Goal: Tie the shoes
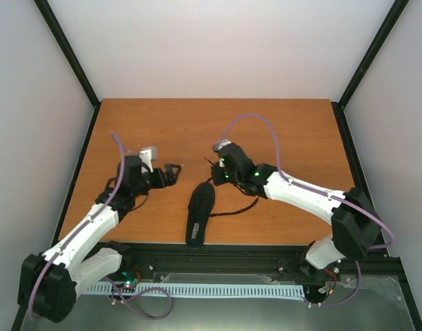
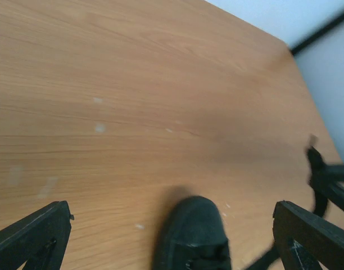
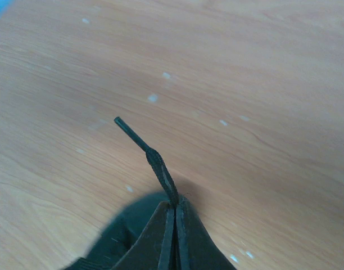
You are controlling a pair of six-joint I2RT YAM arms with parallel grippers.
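Your left gripper stood wide open and held nothing, just left of the sneaker. The sneaker lay by the middle of the near edge of the tabletop, toe pointing away. Your right gripper was pinched tight on a lace end near the toe.

- In the left wrist view, the bottom edge cut off the sneaker, leaving only its toe.
- The left fingers ran off that same edge.
- The lace vanished between the right fingers, which hid most of the sneaker.
- From above, the pinched lace end was too small to tell.
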